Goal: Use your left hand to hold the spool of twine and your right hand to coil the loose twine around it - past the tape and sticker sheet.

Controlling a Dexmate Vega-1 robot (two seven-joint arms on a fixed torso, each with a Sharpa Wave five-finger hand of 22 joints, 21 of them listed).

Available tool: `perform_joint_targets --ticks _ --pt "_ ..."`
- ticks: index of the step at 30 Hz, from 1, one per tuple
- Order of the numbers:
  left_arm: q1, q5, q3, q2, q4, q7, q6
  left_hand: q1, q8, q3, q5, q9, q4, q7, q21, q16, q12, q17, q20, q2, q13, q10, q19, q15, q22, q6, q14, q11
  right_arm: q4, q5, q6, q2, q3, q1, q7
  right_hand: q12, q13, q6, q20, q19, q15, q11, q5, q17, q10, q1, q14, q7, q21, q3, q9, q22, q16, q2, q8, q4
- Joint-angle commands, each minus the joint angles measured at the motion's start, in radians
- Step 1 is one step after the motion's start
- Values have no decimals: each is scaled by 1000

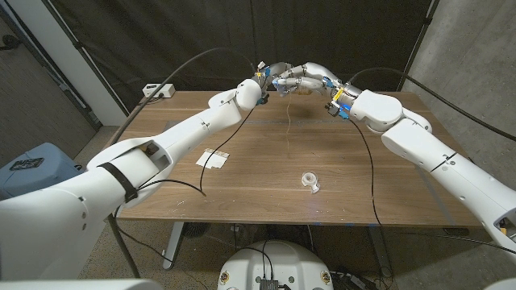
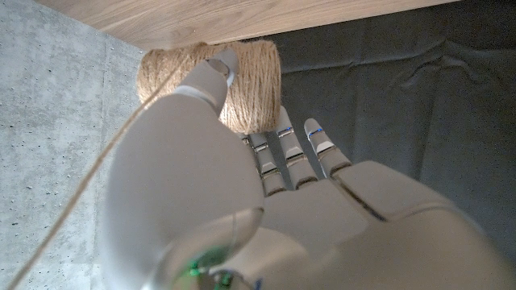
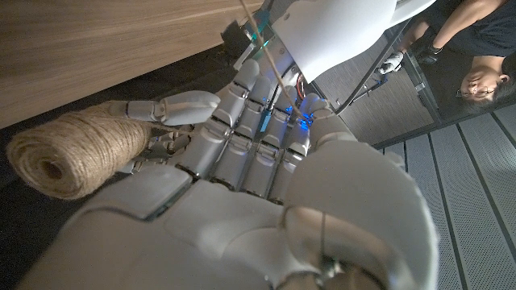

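From the head view, the left robot hand (image 1: 274, 78) and the right robot hand (image 1: 316, 78) met high above the far side of the tabletop (image 1: 266, 193), fingers touching or nearly so. A thin strand of loose twine (image 1: 289, 121) hung down from between them toward the wood. Nearer the robot lay a roll of tape (image 1: 310, 180) and, well apart from it on the left, a small sticker sheet (image 1: 214, 158). The spool itself was too small to make out here.

In the left wrist view, the left robot hand (image 2: 266, 209) gripped the spool of twine (image 2: 242, 80), thumb pressed over its wound side, with loose twine (image 2: 89, 181) running off slantwise from the spool.

In the right wrist view, the right robot hand (image 3: 242, 185) reached toward the spool of twine (image 3: 76, 153), held in the other hand's fingers (image 3: 173, 106). A strand (image 3: 262, 44) crossed above the right fingers; whether they pinched it, I could not tell. A person (image 3: 476, 48) showed at the edge.
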Motion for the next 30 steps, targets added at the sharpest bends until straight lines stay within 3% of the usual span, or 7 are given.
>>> perform_joint_targets --ticks 1,30 --pt "-10 0 9 -12 27 -1 -24 5 133 1 7 85 5 24 8 4 4 4 0 41 217 56 -1 -10 5 31 7 38 -13 -15 -4 2 3 20 -7 -2 3 6 -54 8 -133 2 2 4 10 9 9 -2 5 -1 3 3 0 7 -3 -6" --pt "-5 3 22 -9 36 -33 -55 6 132 0 10 84 4 24 11 3 4 3 -1 41 218 59 -2 -11 5 34 8 38 11 -43 -1 26 2 78 -14 -10 5 7 -54 6 -134 0 1 6 14 15 13 -2 8 -1 5 4 -5 7 -9 -7"
